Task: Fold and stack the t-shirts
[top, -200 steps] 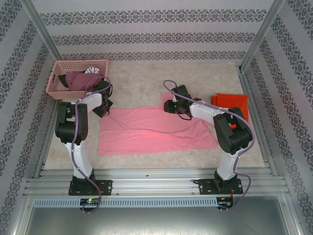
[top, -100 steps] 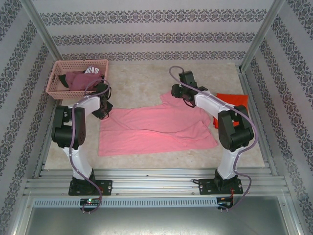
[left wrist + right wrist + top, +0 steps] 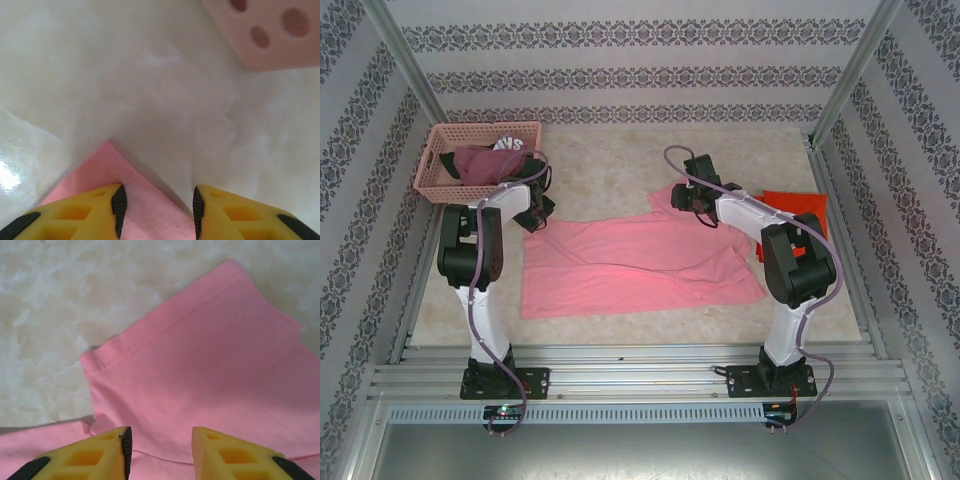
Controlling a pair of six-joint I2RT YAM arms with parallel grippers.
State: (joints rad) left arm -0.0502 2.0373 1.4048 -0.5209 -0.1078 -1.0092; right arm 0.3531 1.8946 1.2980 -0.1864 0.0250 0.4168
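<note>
The pink t-shirt lies flat on the pale, marbled table, so the fold looks to be under way, with the cloth already doubled lengthwise into a long strip. The left pincer hangs over the shirt's far left corner, fingers parted to a middling gap, the pointed corner lying loose beneath them and gripped by neither. The right pincer stands likewise half-wide above the short sleeve at the shirt's far right, holding nothing. The next move probably calls for both to drop, pinch their cloth and carry the far edge over toward the near hem, evenly, as thin jersey sags and creeps. The knit is soft and matte, with a stitched hem along the sleeve. Right of the pink shirt rests the orange t-shirt, a compact folded square; beyond its far left corner sits a perforated pink plastic basket
</note>
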